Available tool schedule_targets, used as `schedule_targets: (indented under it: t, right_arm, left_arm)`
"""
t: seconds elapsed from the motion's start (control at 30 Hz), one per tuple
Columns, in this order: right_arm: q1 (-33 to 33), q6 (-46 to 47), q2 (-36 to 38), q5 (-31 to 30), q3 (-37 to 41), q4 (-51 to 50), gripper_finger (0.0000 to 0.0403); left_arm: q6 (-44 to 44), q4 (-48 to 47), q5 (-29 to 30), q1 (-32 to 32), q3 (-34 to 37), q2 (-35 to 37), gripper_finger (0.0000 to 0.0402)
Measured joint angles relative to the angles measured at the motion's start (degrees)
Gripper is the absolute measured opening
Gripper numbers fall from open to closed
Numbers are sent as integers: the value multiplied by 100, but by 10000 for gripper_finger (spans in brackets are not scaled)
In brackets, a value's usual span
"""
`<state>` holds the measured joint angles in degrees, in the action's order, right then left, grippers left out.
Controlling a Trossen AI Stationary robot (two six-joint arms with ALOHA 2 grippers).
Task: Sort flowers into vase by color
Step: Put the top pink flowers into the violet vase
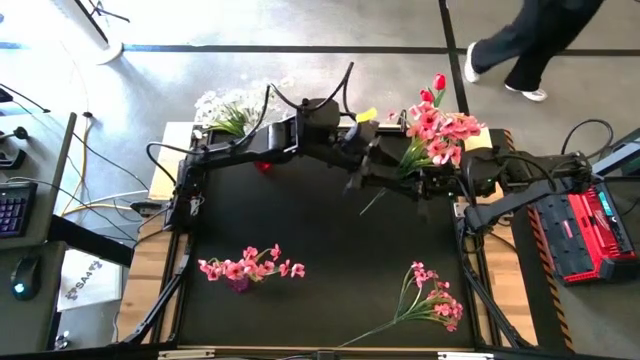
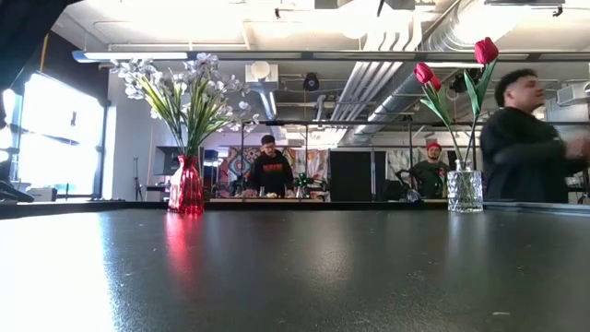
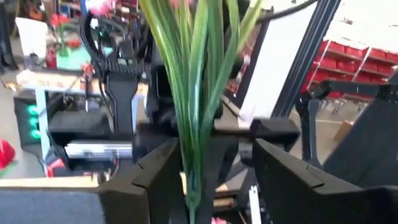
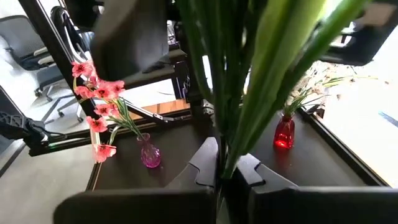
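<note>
You have white flowers (image 1: 225, 108) and tulips (image 1: 437, 86) in vases upper frame. Right gripper (image 4: 227, 171) clamps a pink spray (image 1: 438, 135); left gripper (image 3: 214, 177) is around its stems too. One spray (image 1: 432, 300) lies lower right.

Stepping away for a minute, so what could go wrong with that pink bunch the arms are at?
Only the right gripper pinches the pink bunch by its stems; it could slip or tilt. The left gripper, open around those stems, might snag them. The tulip vase close by could get knocked.

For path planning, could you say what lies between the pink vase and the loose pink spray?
Only bare table, as the high view shows.
</note>
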<state>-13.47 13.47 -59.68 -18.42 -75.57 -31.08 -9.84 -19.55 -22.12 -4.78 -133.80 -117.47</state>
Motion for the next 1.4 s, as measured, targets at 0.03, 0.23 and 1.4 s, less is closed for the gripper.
schedule_targets:
  t: [0.03,0.23,1.4]
  right_arm:
    - [0,-1,0,5,0,-1,0]
    - [0,0,0,60,0,-14,0]
    - [-514,1632,69,-1219,220,-2185,94]
  left_arm:
    - [-3,62,18,-6,-13,-28,183]
    - [145,39,62,-5,-4,-185,130]
    - [817,-1841,2751,39,-92,788,1]
